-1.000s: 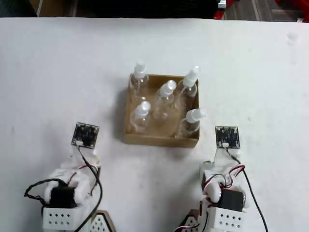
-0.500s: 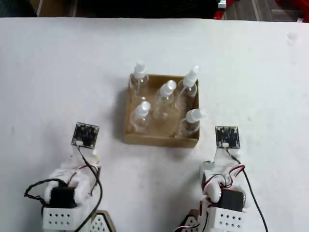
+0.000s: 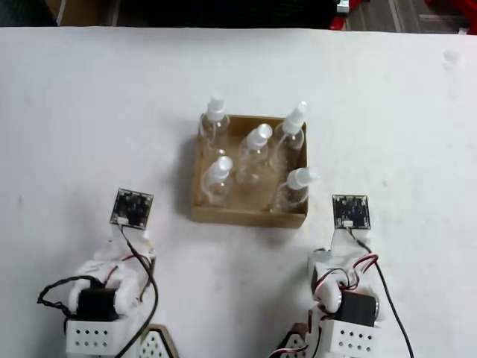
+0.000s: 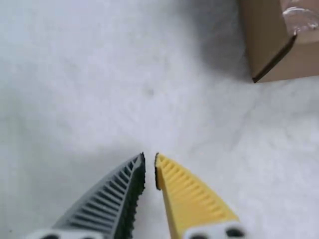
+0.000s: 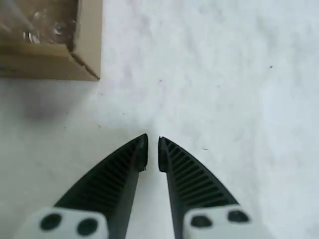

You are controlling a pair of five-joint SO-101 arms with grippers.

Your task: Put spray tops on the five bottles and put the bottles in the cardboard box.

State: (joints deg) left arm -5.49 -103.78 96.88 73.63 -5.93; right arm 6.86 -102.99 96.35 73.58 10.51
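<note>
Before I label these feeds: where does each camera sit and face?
High view: overhead, looking down at the cardboard box, bottles, left arm and right arm.
Left wrist view: on the left arm, facing down past the left gripper at the table.
Right wrist view: likewise, past the right gripper.
All three share the cardboard box.

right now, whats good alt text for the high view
A cardboard box in the middle of a white table holds five upright clear bottles with white spray tops. The left arm and right arm sit folded at the near edge, one on each side of the box.
</note>
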